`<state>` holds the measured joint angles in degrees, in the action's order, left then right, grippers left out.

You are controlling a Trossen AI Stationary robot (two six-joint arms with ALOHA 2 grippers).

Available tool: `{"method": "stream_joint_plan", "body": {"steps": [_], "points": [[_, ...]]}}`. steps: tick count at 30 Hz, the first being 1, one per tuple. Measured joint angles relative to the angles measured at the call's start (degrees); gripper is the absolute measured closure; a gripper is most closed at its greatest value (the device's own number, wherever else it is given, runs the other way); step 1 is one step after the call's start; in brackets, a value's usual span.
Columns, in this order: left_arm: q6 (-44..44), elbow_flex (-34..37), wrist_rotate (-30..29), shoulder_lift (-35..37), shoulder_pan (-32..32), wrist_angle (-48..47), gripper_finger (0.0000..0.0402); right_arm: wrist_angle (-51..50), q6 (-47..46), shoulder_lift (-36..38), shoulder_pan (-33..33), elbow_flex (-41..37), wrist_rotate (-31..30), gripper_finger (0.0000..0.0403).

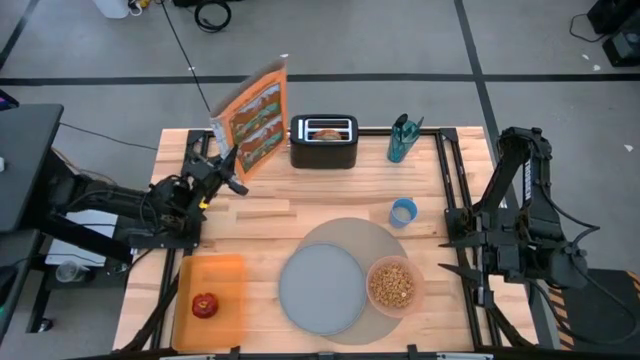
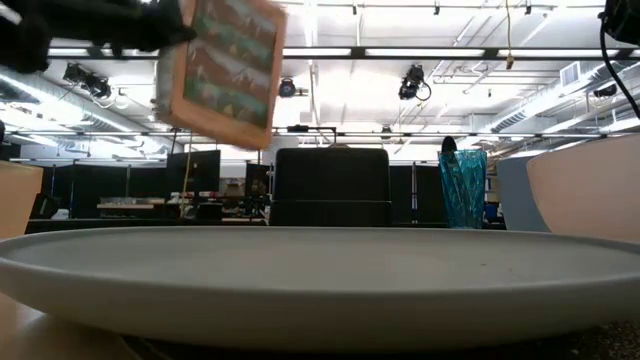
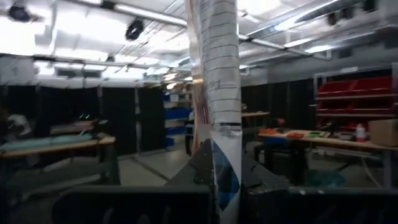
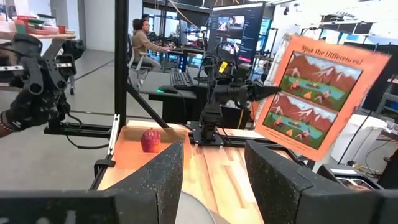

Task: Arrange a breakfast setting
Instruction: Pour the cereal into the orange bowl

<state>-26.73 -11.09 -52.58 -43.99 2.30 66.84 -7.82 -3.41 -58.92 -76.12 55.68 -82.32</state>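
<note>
While the setting is unfinished:
Left gripper: clenched on an orange printed cereal box, lifted far-left.
Right gripper: fingers spread, empty, waiting right.
Translucent pink bowl: brown cereal inside, on the large round grey mat, near-right.
Next: likely setting the box down.

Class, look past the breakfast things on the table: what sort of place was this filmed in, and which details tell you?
Most likely a robotics lab or workshop, not a kitchen. A person sits at a desk with computer monitors, red storage bins line shelving, and the bare ceiling carries strip lights and ducts.
</note>
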Motion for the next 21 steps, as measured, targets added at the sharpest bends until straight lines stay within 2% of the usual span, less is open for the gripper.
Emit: {"method": "stream_joint_plan", "body": {"steps": [7,12,17,21], "points": [[-1.25,9.56,-9.65,1.80,0.50,8.45,0.0390,-0.12,-1.29,0.00,0.09,-0.85,-0.04,0.0224],[-1.36,10.57,-12.90,1.67,0.15,8.00,0.0390,-0.04,-1.56,0.01,0.12,-0.83,0.01,0.0224],[-0.75,10.57,-9.52,1.67,-1.90,9.81,0.0390,-0.10,-1.54,0.01,0.13,-0.83,0.00,0.0224],[2.82,10.62,-0.35,1.67,-4.74,11.04,0.0390,-0.80,-1.58,0.00,0.13,-0.83,0.00,0.0224]]}}
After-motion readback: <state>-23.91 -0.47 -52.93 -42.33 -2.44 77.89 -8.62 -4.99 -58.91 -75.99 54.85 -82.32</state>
